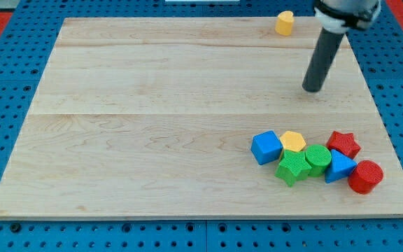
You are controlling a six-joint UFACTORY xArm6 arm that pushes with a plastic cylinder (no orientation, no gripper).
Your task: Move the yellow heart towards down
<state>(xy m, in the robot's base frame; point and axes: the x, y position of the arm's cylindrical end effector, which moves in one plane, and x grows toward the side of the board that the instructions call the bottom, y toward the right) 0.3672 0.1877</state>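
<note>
yellow heart [284,23]: sits at the upper right of the frame, close to the table's top edge, alone and well apart from the other blocks.
my tip [313,89]: the lower end of the dark rod, resting on the wood in the right part of the frame, below and to the right of the yellow heart, not touching it; it is above the cluster and well apart from it.
gripper: the arm carries none, only the straight rod, so nothing is held or clamped.
rod: dark, slightly tilted, its upper end running off the frame's top right under a white collar.
table [152,126]: pale wooden boards filling most of the frame, on a blue pegboard surface.
cluster: 7 blocks packed together at the lower right of the frame.
blue cube [266,148]: the cluster's left end, touching the yellow hexagon.
yellow hexagon [293,141]: just right of the blue cube, at the cluster's top.
green star-like block [292,168]: below the yellow hexagon, lowest of the left group.
green cylinder [317,158]: just right of the green star-like block, touching it.
blue block [339,168]: right of the green cylinder, shape hard to tell, partly wedged between its neighbours.
red star [343,144]: at the cluster's upper right.
red cylinder [365,176]: the cluster's right end, near the table's lower right corner.
</note>
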